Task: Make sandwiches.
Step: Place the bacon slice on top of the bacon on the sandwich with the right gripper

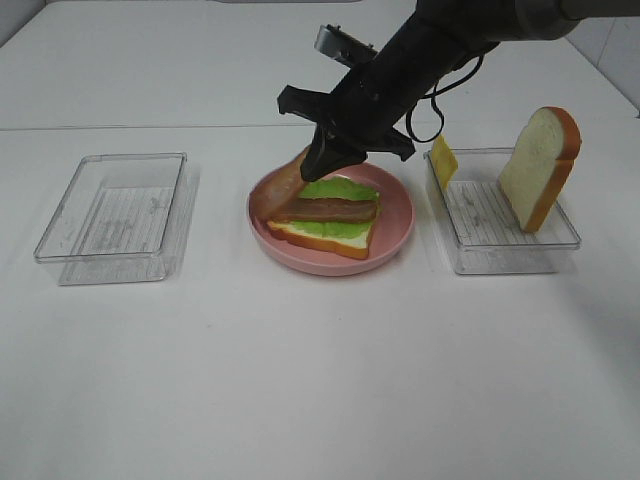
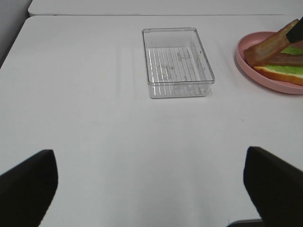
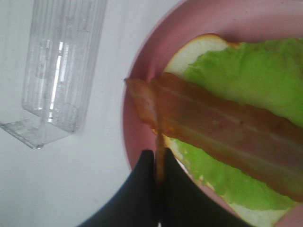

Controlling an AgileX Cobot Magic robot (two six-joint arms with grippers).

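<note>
Plain white bench [image 1: 320, 400], with the half-built sandwich [image 1: 325, 228] on a pink plate [image 1: 398, 235] mid-bench. The right tool [image 1: 325, 162] was pinching a bacon strip [image 1: 290, 182] over the sandwich, and the left tool [image 2: 151, 187] hung spread wide and empty. Dropped there, the strip looked likely to miss the lettuce [image 1: 340, 188].
</note>
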